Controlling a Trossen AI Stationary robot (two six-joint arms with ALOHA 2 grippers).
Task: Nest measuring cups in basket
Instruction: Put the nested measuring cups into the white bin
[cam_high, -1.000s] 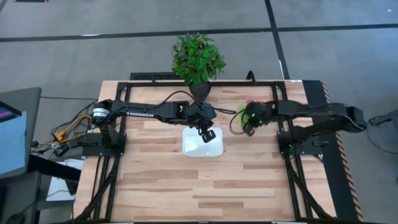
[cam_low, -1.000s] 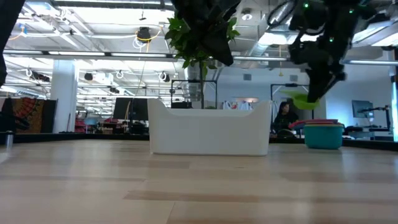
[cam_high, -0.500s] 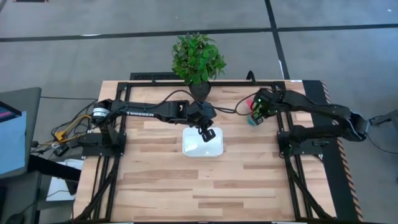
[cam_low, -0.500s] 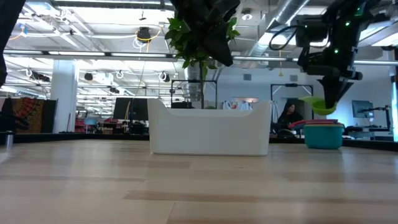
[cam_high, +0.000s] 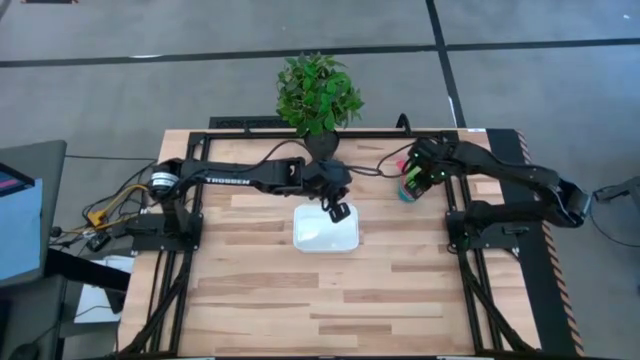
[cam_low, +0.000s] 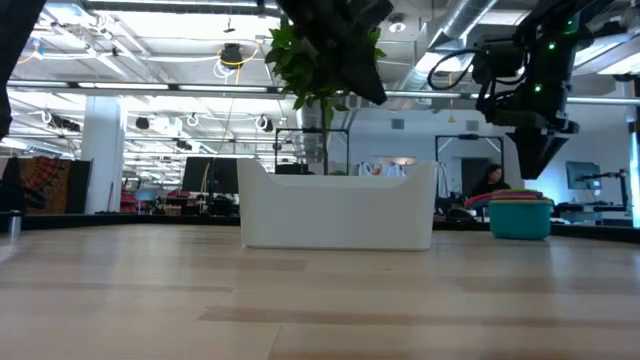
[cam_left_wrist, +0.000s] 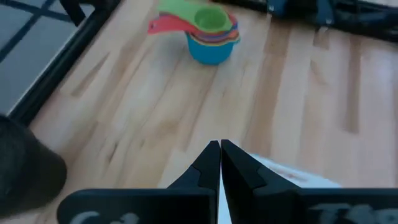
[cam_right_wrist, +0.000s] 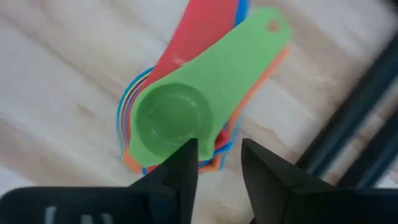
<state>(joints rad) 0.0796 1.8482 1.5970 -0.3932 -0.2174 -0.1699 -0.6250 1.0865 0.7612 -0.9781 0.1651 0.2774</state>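
The measuring cups sit nested in one stack on the worktop, near its far right side and well apart from the basket. The light blue cup is the outer one at the bottom; the green cup lies on top, bowl up, its flat handle fanned out beside the red handle. The basket stands at the middle of the worktop, nearer the far edge, with no cup to be seen in it.

The right hand hangs just above the stack, pointing down, the right arm reaching in from the right edge with its elbow bent. Its two fingers stand apart, one over the rim of the green cup, and nothing is pinched between them. The left hand hovers over the far edge of the basket, the left arm stretched long across the worktop from the left; its fingers are pressed together on nothing.

A second ago the right hand was nearer the basket, carrying the green cup clear of the stack. Half a second ago it held the cup directly over the stack. Now the cup rests on the stack and the fingers have spread. The left hand has drifted slightly toward the plant behind the worktop.
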